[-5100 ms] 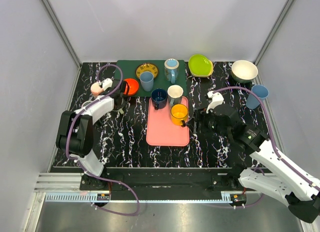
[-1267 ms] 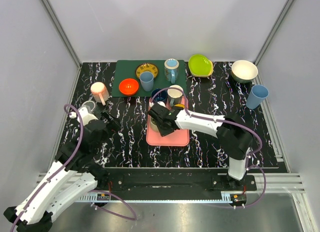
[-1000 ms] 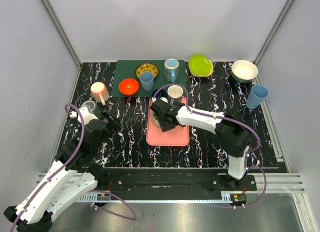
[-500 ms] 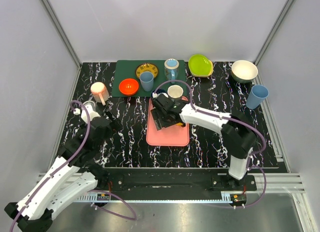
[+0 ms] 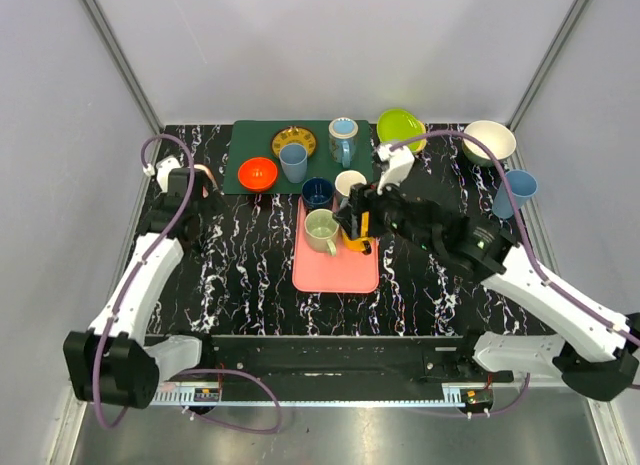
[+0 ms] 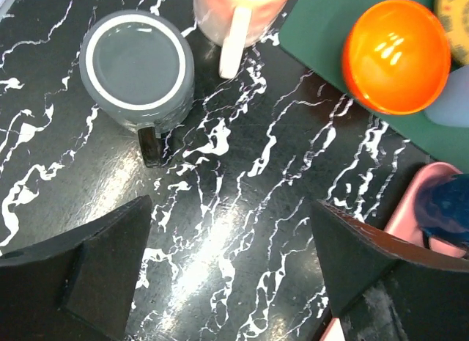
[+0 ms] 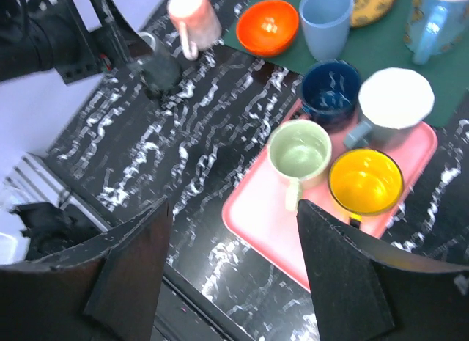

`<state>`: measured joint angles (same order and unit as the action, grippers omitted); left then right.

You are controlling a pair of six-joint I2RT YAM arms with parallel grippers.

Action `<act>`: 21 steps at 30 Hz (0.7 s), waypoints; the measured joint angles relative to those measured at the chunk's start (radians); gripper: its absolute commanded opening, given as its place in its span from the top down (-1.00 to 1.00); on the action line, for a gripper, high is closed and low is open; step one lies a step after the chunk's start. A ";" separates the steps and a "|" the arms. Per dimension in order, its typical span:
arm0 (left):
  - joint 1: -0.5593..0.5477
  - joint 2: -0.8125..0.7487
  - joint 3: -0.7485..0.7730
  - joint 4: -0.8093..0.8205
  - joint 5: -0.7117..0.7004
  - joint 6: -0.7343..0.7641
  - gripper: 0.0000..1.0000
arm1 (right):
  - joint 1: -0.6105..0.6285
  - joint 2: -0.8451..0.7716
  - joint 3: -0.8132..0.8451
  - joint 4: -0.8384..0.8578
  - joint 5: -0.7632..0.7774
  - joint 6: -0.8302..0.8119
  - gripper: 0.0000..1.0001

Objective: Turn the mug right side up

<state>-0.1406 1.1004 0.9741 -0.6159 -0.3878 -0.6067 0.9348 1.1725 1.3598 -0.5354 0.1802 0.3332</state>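
Left gripper (image 6: 231,203) hangs empty, jaws spread wide, with the grey mug (image 6: 137,70) base-up just ahead and to its left, apparently lining up a grasp; right gripper (image 7: 234,205) likewise gapes empty.

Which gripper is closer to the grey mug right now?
Left. The left gripper hovers open just beside the grey mug; the right gripper is away over the pink tray.

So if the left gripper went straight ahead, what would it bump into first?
Probably just the bare black table. The left gripper points down at an open patch, with the grey mug off to one side, though depth is unclear.
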 measured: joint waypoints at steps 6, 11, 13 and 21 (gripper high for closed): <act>0.119 0.099 -0.008 0.044 0.081 0.032 -0.69 | 0.000 -0.055 -0.172 -0.007 0.047 -0.024 -0.50; 0.214 0.181 -0.014 0.071 0.114 0.049 -0.58 | 0.000 -0.058 -0.278 -0.021 0.047 -0.029 -0.51; 0.236 0.226 -0.014 0.076 0.123 0.058 -0.57 | 0.000 -0.082 -0.296 -0.014 0.048 -0.033 -0.51; 0.247 0.314 -0.019 0.115 0.139 0.080 -0.31 | 0.000 -0.166 -0.329 0.013 0.056 -0.033 -0.52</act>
<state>0.1062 1.4143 0.9546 -0.5007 -0.2489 -0.5266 0.9348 1.0069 1.0309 -0.5220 0.2359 0.3004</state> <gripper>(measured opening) 0.733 0.755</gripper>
